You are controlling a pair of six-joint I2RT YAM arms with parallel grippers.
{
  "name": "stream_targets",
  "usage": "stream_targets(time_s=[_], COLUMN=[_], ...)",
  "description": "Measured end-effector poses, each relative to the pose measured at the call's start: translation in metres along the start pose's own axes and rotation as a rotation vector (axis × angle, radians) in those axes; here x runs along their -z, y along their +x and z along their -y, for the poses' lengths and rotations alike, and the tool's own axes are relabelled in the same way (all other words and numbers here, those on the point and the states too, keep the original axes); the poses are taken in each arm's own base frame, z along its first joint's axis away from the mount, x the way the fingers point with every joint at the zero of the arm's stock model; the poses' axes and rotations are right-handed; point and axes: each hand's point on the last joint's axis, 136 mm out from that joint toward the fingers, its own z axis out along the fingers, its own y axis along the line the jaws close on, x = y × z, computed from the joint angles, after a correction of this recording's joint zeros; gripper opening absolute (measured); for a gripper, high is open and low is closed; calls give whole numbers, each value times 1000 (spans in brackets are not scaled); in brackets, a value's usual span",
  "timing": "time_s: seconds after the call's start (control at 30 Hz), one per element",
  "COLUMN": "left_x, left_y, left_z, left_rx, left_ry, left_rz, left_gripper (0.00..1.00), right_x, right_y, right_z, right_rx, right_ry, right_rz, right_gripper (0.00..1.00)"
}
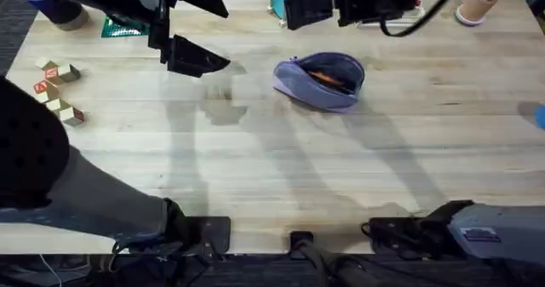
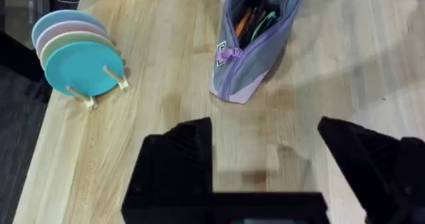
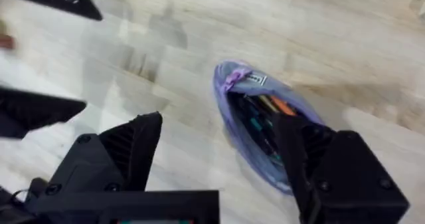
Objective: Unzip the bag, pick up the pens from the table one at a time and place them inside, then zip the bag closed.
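Note:
The lavender bag (image 1: 319, 81) lies on the table (image 1: 281, 176) at centre back, its zipper open. In the left wrist view the bag (image 2: 255, 58) gapes, and dark pens (image 2: 255, 21) with a green mark lie inside beside something orange. The same contents show in the bag (image 3: 232, 98) in the right wrist view. My left gripper (image 1: 213, 30) hovers open left of the bag, nothing between its fingers (image 2: 179, 157). My right gripper (image 1: 308, 6) hangs just behind the bag, open and empty.
Wooden blocks (image 1: 55, 87) sit at the left edge. A green item (image 1: 119, 27) and a purple object (image 1: 51, 6) are at back left. A cup (image 1: 473, 10) stands at back right. A rack of coloured plates (image 2: 76, 58) stands beside the bag.

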Motion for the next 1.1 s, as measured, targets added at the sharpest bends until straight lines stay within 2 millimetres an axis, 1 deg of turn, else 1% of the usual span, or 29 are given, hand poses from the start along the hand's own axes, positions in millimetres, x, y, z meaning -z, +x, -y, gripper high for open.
stream_targets(time_s=[0.33,0.4,0.63,0.77,0.93,1.03,1.1], left_x=[0,0,0,0,0,-3,-8], left_y=[0,0,3,4,5,9,16], left_z=[0,0,-1,-1,-4,-5,-8], left_rx=[0,-1,-8,-9,-17,-7,10], left_ry=[0,0,-3,-3,-9,-2,9], left_rz=[0,0,-19,-22,-23,-21,-16], left_gripper=[993,993,993,993,993,993,993], right_x=[-50,-56,-65,-82,-105,-110,-110], right_y=[4,2,-5,0,13,15,13], right_z=[9,9,9,13,19,20,20], right_rx=[1,5,8,3,-12,-14,-13], right_ry=[26,24,20,27,41,43,42], right_rz=[-76,-70,-49,-79,-138,-147,-141], right_gripper=[995,995,996,996,996,996,996])
